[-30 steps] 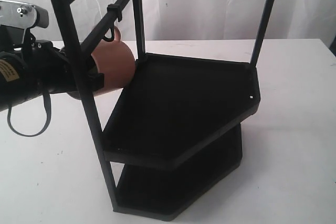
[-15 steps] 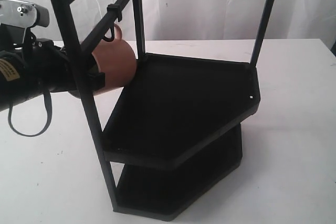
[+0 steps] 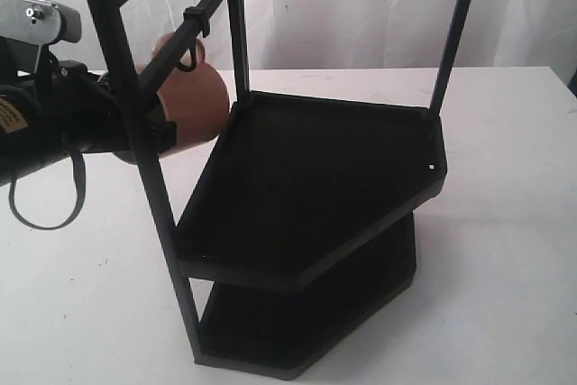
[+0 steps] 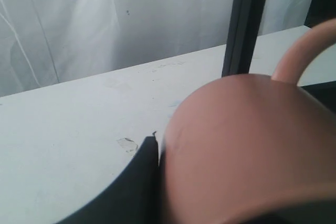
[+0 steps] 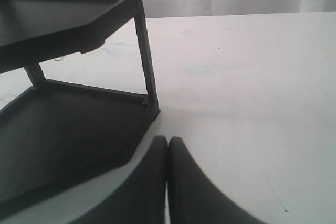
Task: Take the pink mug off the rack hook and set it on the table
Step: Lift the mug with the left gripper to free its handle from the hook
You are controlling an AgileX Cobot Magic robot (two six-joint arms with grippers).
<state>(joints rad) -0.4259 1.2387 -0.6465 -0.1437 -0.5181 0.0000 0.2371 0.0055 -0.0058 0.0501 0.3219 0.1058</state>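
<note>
Left claw (image 3: 159,129) grips the pink mug (image 3: 191,101), which is tipped on its side against the rack (image 3: 315,178) side bar. It touches the hook (image 3: 188,60), above the counter (image 3: 505,132). Right claw (image 5: 167,179) is pinched closed and empty, low beside the rack.

light: soft, even | shadows: faint | near pink mug (image 4: 247,145): blurred | glare: none

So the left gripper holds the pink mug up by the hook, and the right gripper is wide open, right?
Not quite. The right gripper is shut, not wide open: the right wrist view shows its fingers pressed together. The left gripper does hold the pink mug up by the hook.
</note>
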